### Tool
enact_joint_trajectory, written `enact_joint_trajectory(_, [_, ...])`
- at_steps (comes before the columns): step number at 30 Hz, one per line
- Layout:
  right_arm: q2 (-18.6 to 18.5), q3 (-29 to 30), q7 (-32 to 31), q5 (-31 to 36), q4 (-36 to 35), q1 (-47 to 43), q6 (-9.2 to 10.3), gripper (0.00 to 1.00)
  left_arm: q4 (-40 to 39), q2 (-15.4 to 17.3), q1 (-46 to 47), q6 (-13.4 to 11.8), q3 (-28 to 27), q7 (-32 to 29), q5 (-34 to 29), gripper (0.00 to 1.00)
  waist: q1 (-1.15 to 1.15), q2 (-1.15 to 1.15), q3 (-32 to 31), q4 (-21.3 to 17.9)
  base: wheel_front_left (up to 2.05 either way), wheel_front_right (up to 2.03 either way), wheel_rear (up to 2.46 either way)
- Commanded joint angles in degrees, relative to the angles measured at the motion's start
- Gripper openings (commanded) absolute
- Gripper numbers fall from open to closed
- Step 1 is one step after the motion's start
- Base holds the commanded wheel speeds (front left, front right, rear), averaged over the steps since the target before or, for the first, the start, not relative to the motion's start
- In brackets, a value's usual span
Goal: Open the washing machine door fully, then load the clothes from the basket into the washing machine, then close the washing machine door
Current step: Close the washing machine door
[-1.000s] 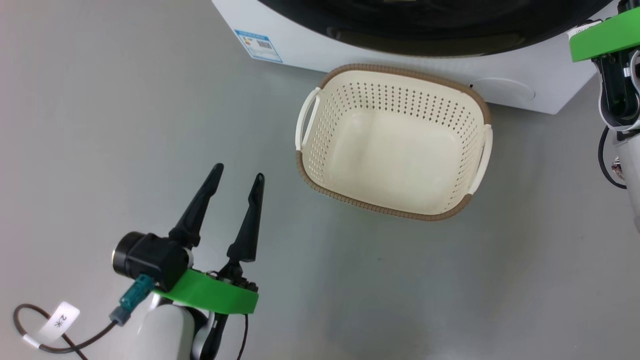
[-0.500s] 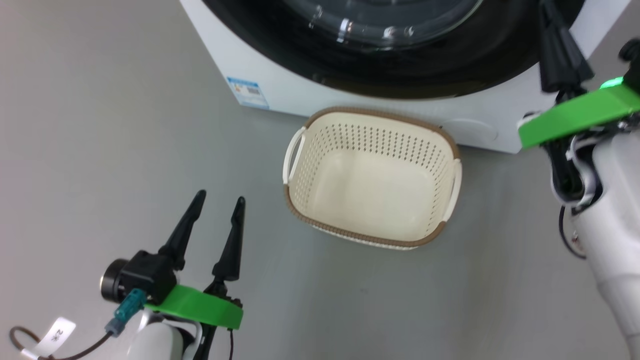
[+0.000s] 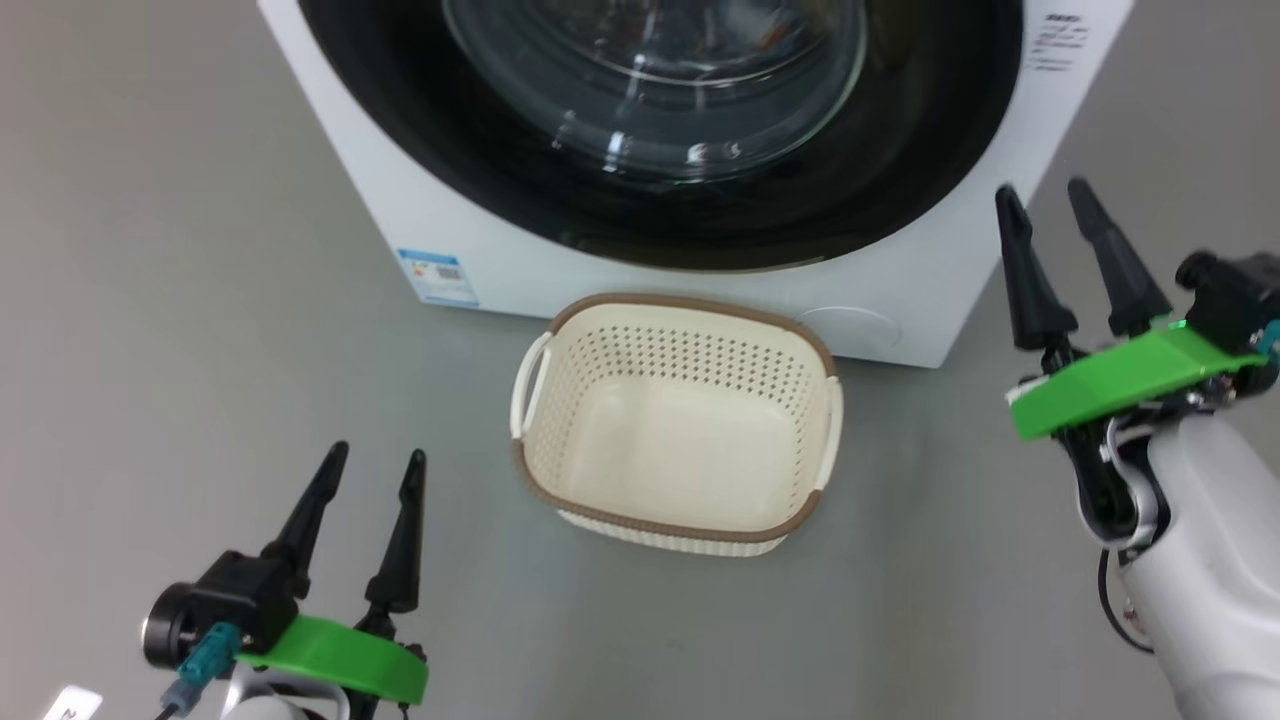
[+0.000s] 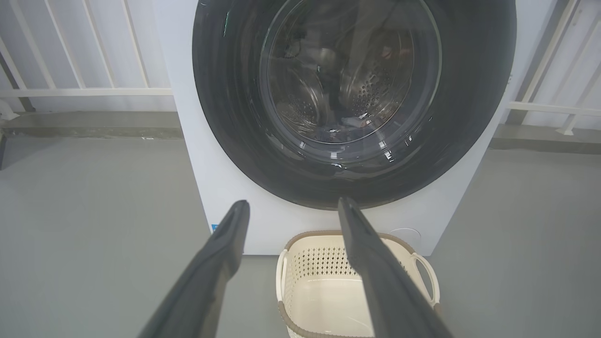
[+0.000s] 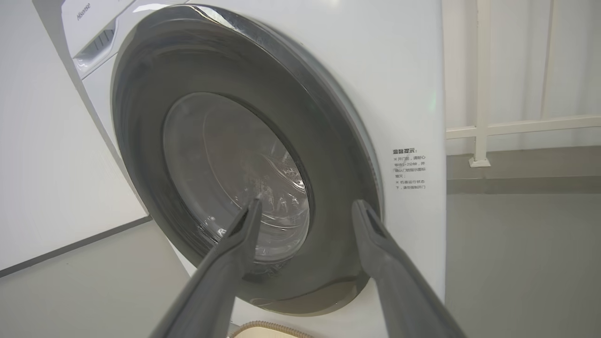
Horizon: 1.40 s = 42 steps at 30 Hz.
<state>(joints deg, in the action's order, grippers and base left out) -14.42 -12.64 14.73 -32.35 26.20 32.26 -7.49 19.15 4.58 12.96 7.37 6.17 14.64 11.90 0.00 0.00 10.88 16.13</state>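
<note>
The white washing machine (image 3: 900, 300) fills the top of the head view, and its round black washing machine door (image 3: 500, 150) sits flush against the front. On the floor just in front stands the cream basket (image 3: 690, 305) with nothing in it. The clothes are out of view. My left gripper (image 3: 378, 455) hangs open at the lower left, well short of the basket. My right gripper (image 3: 1042, 190) is open beside the machine's right front corner, touching nothing. In the wrist views, the left gripper (image 4: 293, 203) and right gripper (image 5: 308, 203) both point at the door (image 4: 469, 94) with bare fingers.
A blue label (image 3: 437, 277) marks the machine's lower left front. Grey floor (image 3: 150, 300) spreads to both sides of the machine. A white railing (image 4: 84, 91) on a low ledge runs behind it, and a white wall (image 5: 47, 164) stands to one side.
The head camera has tilted up, showing more of the door. My right gripper has gone from shut to open and moved away from the door's right edge. The left arm holds still.
</note>
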Motion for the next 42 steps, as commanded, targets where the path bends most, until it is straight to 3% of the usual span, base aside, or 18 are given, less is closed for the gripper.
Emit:
enact_joint_trajectory(1, [0.35, -0.57, 0.27, 0.0, -1.69, -2.08, 0.0, 1.0, -0.62, 1.78, -0.16, 0.12, -2.23, 0.36, -0.05, 1.0, 0.0, 0.0, -2.27, -2.57, 0.0, 0.0, 0.0])
enact_joint_trajectory(23, [0.0, 2.19, 0.27, 0.99, -2.83, -17.05, 0.0, 1.0, 1.45, 5.11, -4.1, 0.12, -5.83, 0.36, 0.49, 1.0, 0.0, 0.0, -8.75, -12.52, 0.0, 0.0, 0.0])
enact_joint_trajectory(42, [-0.33, 4.66, 0.27, 1.68, -4.57, -23.27, 0.0, 1.0, 2.05, 5.41, -6.97, 0.12, -9.96, 0.36, -0.14, 1.0, 0.0, 0.0, -10.35, -15.31, 0.0, 0.0, 0.0])
